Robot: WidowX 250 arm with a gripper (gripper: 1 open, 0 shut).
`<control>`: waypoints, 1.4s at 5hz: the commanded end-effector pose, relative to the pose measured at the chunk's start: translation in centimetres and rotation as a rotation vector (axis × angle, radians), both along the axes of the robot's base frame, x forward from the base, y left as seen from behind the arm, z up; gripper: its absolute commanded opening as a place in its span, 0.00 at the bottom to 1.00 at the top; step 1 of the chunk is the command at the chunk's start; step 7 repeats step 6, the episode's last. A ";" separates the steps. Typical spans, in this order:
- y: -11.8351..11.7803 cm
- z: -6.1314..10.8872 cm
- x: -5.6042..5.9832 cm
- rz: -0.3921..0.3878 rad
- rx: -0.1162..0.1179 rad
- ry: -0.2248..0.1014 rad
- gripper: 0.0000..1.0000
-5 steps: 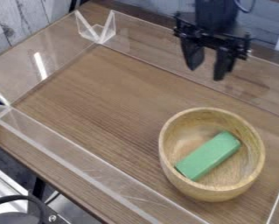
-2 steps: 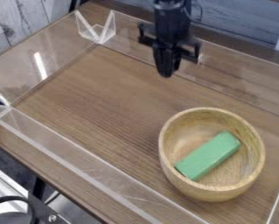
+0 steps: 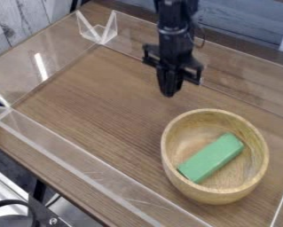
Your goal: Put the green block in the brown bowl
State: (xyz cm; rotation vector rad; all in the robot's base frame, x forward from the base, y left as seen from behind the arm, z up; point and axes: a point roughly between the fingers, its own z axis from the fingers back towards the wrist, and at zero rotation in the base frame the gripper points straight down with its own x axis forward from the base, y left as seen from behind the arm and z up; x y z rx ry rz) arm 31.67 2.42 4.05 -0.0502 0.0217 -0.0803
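Here, your gripper (image 3: 169, 89) points straight down, jaws pressed together on nothing, above bare wooden tabletop (image 3: 96, 115). The green block (image 3: 211, 160) already lies inside the brown bowl (image 3: 179, 168), below and right of the fingertips, its long axis diagonal.

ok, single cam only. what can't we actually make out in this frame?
- Gripper: shut, but whether the tips touch the table can't be told from this angle.
- Arm above the wrist: cut off by the top edge.
- Green block underside and how it rests in the brown bowl: hidden by the block itself and the bowl wall.
- Clear perimeter walls: transparent, edges partly lost in glare.
- Bottom-left dark object: cropped, unidentifiable.
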 end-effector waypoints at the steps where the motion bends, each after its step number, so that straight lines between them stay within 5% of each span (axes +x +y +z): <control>1: -0.2 0.2 0.8 -0.017 0.007 -0.036 0.00; 2: -0.3 0.4 0.8 -0.012 0.006 -0.036 1.00; 3: -0.3 0.9 0.8 -0.006 0.002 -0.043 1.00; 4: -0.3 3.0 0.8 0.004 -0.008 -0.085 1.00; 6: -0.2 10.3 1.0 0.009 -0.007 -0.213 1.00; 7: -0.2 10.3 1.0 0.009 -0.007 -0.213 1.00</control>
